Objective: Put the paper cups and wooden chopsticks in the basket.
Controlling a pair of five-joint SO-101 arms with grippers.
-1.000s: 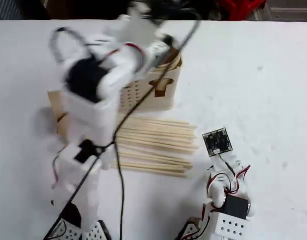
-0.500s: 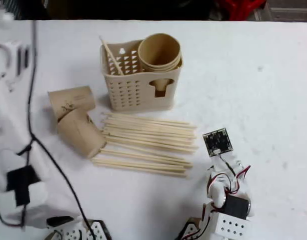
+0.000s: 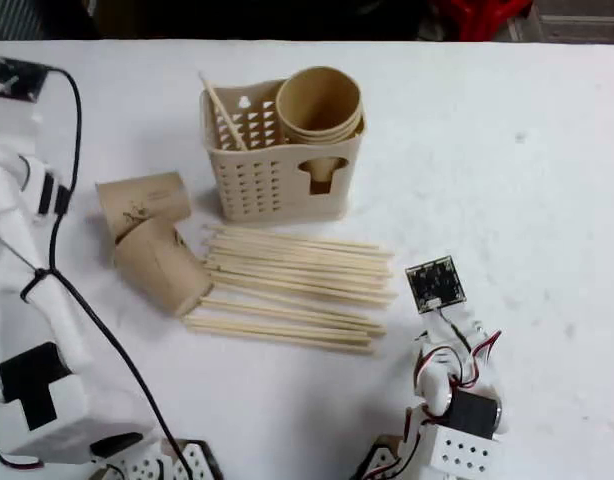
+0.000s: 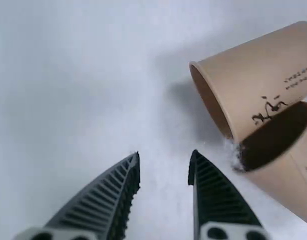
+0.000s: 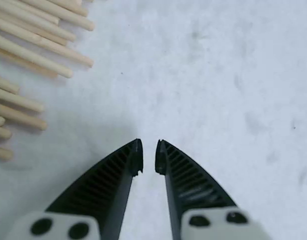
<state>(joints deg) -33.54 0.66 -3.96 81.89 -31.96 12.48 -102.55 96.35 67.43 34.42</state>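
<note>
- Two paper cups are lying on their sides on the white surface left of the basket (image 3: 277, 175), one (image 3: 142, 200) touching the other (image 3: 162, 265).
- More cups (image 3: 319, 100) are sitting stacked in the basket's right compartment, and a single chopstick (image 3: 219, 105) is leaning in the left one.
- The remaining wooden chopsticks (image 3: 297, 285) are lying in a loose row just in front of the basket.
- The left gripper (image 4: 164, 155) is hovering near the fallen cups, its fingers moderately apart and gripping nothing.
- The right gripper (image 5: 149, 145) is pointing at bare surface beside the chopstick ends, its fingers barely parted and empty.
</note>
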